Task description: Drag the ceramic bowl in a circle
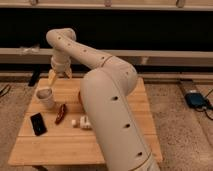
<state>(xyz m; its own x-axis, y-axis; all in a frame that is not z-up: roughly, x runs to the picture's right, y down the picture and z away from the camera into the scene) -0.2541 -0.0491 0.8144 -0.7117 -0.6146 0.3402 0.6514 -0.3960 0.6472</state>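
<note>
Grey speckled floor surrounds a light wooden table (125,137), and behind it a dark wall runs across with pale rails along it. On the floor to the right lies a blue device (195,99) with a cable.

The robot's thick white arm (112,115) rises from the bottom edge, bends over the table and reaches back to the far left corner. There the pincer (60,76) hangs well above the table, pointing down. Its two yellowish fingers (52,78) are spread apart with nothing between them, and they touch no object.

The ceramic bowl (80,97) shows only as a thin orange-red sliver at the left edge of the arm, near the middle of the table; the arm hides the rest. It lies apart from the pincer, nearer the camera and to the right.

A pale cup (45,97) stands upright near the pincer, towards the camera. Closer still lie a reddish-brown object (61,114), a flat black object (38,123) and some small white pieces (82,121), each apart from the others.
</note>
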